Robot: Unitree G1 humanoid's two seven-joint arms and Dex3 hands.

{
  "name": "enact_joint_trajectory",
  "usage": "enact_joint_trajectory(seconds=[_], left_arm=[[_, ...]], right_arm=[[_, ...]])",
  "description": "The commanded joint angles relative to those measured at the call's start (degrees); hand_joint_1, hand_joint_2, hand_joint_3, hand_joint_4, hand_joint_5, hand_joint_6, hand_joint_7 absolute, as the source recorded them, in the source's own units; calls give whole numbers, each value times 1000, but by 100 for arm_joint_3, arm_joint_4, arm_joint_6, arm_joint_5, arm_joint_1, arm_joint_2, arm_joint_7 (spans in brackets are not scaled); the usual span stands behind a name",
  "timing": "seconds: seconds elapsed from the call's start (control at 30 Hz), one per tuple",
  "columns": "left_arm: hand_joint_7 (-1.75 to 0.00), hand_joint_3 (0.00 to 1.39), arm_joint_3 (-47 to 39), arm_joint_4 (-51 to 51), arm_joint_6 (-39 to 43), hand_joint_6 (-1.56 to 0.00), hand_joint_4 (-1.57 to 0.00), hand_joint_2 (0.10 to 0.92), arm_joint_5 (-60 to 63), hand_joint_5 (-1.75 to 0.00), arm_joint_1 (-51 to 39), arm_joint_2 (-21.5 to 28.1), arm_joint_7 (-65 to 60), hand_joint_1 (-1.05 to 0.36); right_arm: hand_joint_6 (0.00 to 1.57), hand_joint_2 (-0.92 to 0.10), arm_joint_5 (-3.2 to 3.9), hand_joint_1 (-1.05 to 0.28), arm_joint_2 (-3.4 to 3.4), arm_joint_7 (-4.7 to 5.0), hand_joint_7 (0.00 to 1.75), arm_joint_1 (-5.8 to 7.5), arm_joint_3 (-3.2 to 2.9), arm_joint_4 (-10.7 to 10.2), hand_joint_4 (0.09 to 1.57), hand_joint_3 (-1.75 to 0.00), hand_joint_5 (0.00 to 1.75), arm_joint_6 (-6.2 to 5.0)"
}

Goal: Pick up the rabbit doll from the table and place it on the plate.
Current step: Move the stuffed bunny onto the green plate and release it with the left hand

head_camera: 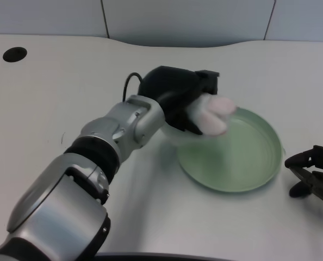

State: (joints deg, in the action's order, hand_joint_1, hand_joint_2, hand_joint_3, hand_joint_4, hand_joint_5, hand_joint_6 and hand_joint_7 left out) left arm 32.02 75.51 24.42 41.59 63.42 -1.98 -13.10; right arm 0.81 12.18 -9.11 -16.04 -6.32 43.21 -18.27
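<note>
Left hand (178,100) clasped around blurred, apparently pink-white rabbit doll (215,113), over green plate's (259,163) far-left rim.

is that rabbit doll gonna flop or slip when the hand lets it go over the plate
Probably soft and light: the rabbit doll looks plush, bulging past the left hand gripping it. It likely won't roll or bounce much, and the green plate has a raised rim that should contain it.

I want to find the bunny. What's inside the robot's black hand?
The left hand holds the rabbit doll, over the green plate's left edge. Only its pale pink and white end sticks out; the fingers cover the rest.
</note>
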Motion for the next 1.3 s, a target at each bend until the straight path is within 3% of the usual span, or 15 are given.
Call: enact_joint_trajectory(seconds=[0.03,0.23,0.4,0.53,0.57,0.63,0.73,0.8,0.97,1.1,1.17,1.3], left_arm=[[-1683,17,97,-2,55,-667,-863,881,29,-1746,35,-235,-50,-150],[-1746,40,201,87,-16,-629,-861,916,40,-1746,-40,-378,141,-162],[-1746,49,266,129,74,-640,-867,919,46,-1746,-128,-357,280,-174],[-1746,36,300,150,-16,-586,-794,902,50,-1746,-162,-377,384,-213],[-1746,35,264,163,-73,-580,-785,901,-1,-1746,-145,-384,530,-216],[-1262,11,271,180,-173,-506,-571,883,-9,-1377,-98,-366,730,-331],[-413,1,453,180,-198,-518,-459,871,175,-745,-47,-303,762,-487],[-106,0,532,178,-150,-409,-284,866,249,-445,-47,-268,722,-627],[-4,7,627,184,-177,-179,-29,885,348,-194,-57,-251,647,-828],[-3,15,686,177,-143,-52,0,917,410,-18,-51,-233,527,-908],[-1,19,705,174,-144,-18,1,920,426,-4,-41,-238,448,-928],[1,27,723,168,-137,0,1,921,476,1,-23,-267,222,-957]], right_arm=[[865,-921,49,-847,-25,-79,824,-35,15,85,983,-46,919,30],[918,-917,74,-849,-73,-152,772,-71,-5,100,1021,-23,838,50],[918,-921,82,-852,-102,-194,764,7,-6,-17,1028,-25,822,37],[926,-921,11,-889,-86,-156,754,4,9,80,1036,-39,838,-118],[926,-921,42,-891,-98,-176,753,7,-7,73,1035,-42,841,-106],[936,-918,73,-884,-111,-195,750,4,-24,84,1031,-38,851,-102],[943,-917,94,-877,-127,-190,737,0,-35,71,1001,-28,875,-59],[951,-916,115,-871,-135,-203,734,-8,-44,84,998,-22,892,-63],[962,-920,105,-889,-127,-210,729,-6,-34,109,996,-18,925,-137],[968,-920,122,-903,-131,-197,727,-3,-34,123,989,-21,955,-160],[974,-917,149,-898,-137,-206,727,7,-40,88,981,-18,959,-105],[969,-921,125,-891,-121,-203,722,1,-20,99,983,-22,975,-136]])
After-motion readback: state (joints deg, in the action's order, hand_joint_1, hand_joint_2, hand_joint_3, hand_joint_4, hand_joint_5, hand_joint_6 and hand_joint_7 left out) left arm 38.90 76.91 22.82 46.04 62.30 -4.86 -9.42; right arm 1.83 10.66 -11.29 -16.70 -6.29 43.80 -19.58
